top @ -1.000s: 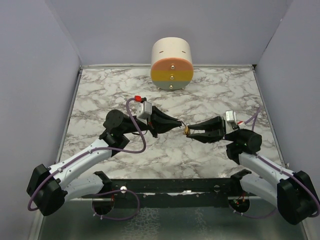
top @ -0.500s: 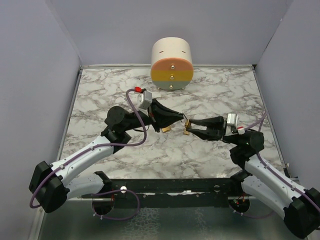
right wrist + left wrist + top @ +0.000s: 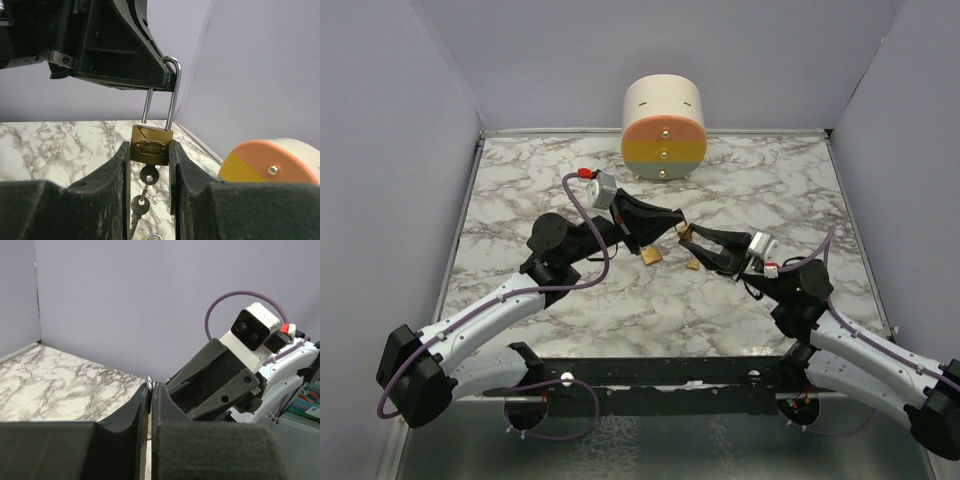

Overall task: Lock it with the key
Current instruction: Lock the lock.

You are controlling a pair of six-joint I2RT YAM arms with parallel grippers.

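Observation:
A brass padlock (image 3: 151, 146) sits between my right gripper's fingers (image 3: 115, 170), which are shut on its body. Its silver shackle (image 3: 172, 90) is open, with one leg out of the body. My left gripper (image 3: 159, 75) is shut on the top of the shackle, and a sliver of it (image 3: 148, 381) shows between the fingers in the left wrist view. A key (image 3: 148, 176) is in the keyhole and a second key (image 3: 137, 207) hangs from it on a ring. In the top view the two grippers (image 3: 675, 220) (image 3: 688, 236) meet tip to tip above mid-table with the padlock (image 3: 684, 229) between them.
A cream cylinder with an orange and yellow face (image 3: 663, 126) stands at the back centre, also seen in the right wrist view (image 3: 270, 162). Two small brass pieces (image 3: 652, 256) (image 3: 693, 264) show on the marble table (image 3: 520, 190) below the grippers. Purple walls enclose the table.
Both grippers have risen and shifted toward the back left with the padlock between them. The right arm has swung left. Two brass pieces now show beneath them.

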